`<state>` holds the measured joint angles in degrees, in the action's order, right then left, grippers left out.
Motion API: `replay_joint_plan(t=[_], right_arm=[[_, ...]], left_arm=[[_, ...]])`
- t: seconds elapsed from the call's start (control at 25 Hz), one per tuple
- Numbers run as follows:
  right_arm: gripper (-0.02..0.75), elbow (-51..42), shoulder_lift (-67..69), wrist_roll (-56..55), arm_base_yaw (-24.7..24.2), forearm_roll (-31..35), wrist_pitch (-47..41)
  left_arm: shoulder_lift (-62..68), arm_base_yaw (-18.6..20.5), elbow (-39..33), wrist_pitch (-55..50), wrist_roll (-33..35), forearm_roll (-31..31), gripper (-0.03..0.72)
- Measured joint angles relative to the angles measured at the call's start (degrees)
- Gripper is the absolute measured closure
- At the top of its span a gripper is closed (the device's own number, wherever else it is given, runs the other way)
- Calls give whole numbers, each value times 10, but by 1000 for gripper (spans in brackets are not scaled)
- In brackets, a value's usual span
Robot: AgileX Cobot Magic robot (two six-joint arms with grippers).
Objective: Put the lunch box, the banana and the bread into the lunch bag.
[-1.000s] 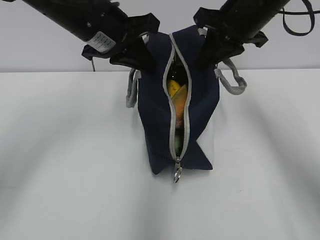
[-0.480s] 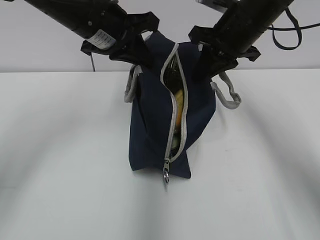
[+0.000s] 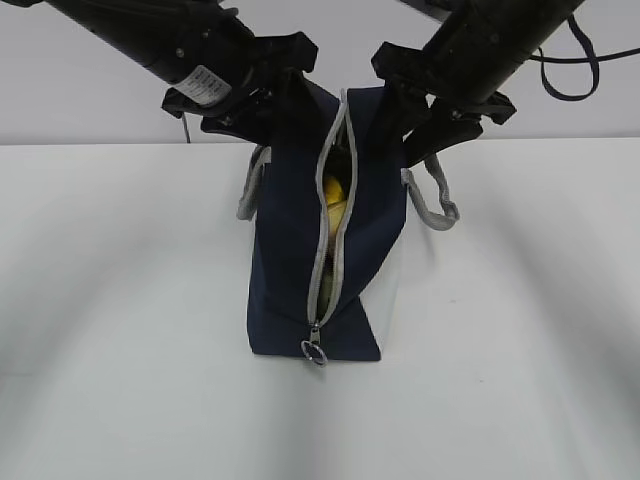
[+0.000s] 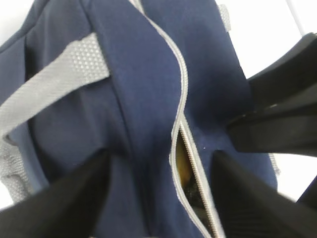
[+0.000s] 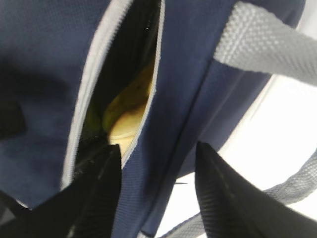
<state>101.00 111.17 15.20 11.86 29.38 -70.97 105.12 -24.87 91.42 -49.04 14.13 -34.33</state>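
Both sets of jaws stand apart, clamped on nothing; the left gripper [image 4: 158,198] straddles the navy top of the lunch bag [image 3: 290,250] with cloth between its fingers [image 4: 69,203], the right gripper [image 5: 153,193] likewise spread beside the zipper [image 3: 325,240]; the bag stands upright on the white desk [image 3: 120,300], its slit open along the top — the yellow banana [image 5: 126,106] shows inside; a grey handle [image 3: 432,200] hangs at the right, the metal ring pull [image 3: 315,353] at the bag's foot; lunch box and bread are not discernible.
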Motion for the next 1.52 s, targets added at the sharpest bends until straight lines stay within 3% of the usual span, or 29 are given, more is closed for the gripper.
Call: replay_joint_plan(t=[0.08, 0.16, 0.4, 0.56, 0.84, 0.96, 1.16, 1.36, 1.52], right_arm=[[363, 0, 0, -8, 0, 8, 1], [360, 0, -5, -11, 0, 9, 1], [357, -2, -68, -18, 0, 3, 1], [357, -55, -142, -11, 0, 0, 17], [357, -259, -283, 80, 0, 25, 136], [357, -362, -334, 160, 0, 70, 184], [357, -515, -375, 399, 0, 228, 213], [357, -630, -379, 629, 0, 383, 226], [357, -677, -375, 789, 0, 425, 235]], left_arm=[[-1, 3, 0, -3, 0, 0, 189], [-10, 5, 0, -4, 3, 2, 134], [-73, 5, 0, -8, 21, 20, 168], [-113, 6, -7, -10, 23, 39, 178], [-215, 6, -152, 24, 50, 38, 191], [-264, 6, -224, 46, 76, 31, 202], [-339, 6, -306, 70, 96, 21, 218], [-383, 6, -335, 81, 106, 19, 221], [-391, 6, -336, 82, 113, 17, 221]])
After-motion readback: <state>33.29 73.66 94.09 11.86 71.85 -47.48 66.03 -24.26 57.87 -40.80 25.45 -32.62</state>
